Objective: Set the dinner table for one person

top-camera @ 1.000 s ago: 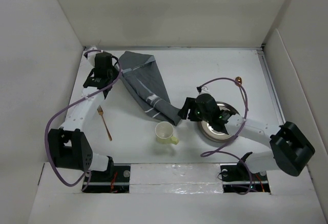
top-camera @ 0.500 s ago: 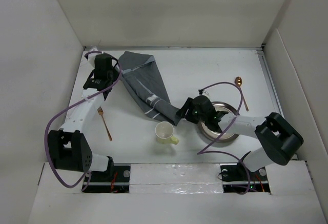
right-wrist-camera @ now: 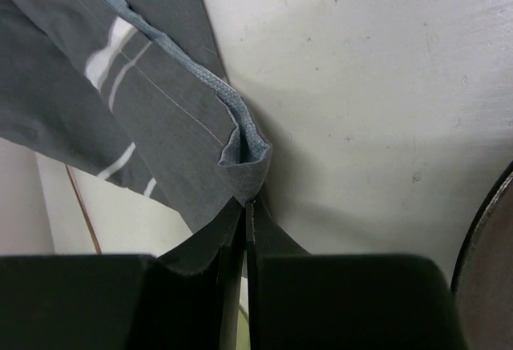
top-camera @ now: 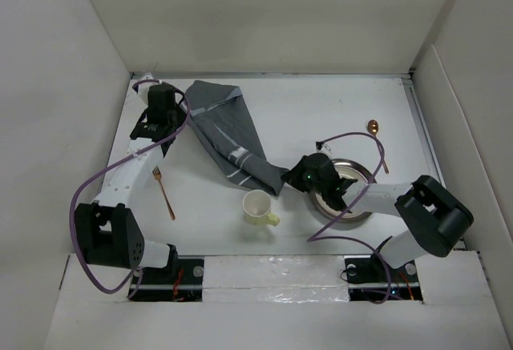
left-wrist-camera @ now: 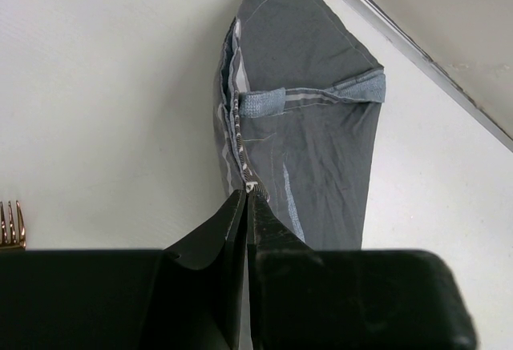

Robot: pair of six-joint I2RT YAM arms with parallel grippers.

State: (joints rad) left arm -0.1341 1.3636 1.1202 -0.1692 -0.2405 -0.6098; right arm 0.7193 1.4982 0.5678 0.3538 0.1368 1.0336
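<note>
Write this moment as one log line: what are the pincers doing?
left pincer: shut on placemat | right pincer: shut on placemat | placemat: bunched, spanning between them | fork, cup, plate, spoon: unheld

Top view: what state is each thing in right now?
placemat, bunched, pinched at both ends
left end effector, shut on placemat
right end effector, shut on placemat
cup, upright, looks empty
plate, flat, partly hidden
fork, lying flat, untouched
spoon, lying flat, untouched

Left arm (top-camera: 128,175) outstretched, right arm (top-camera: 383,199) folded, jaws pinched closed
</note>
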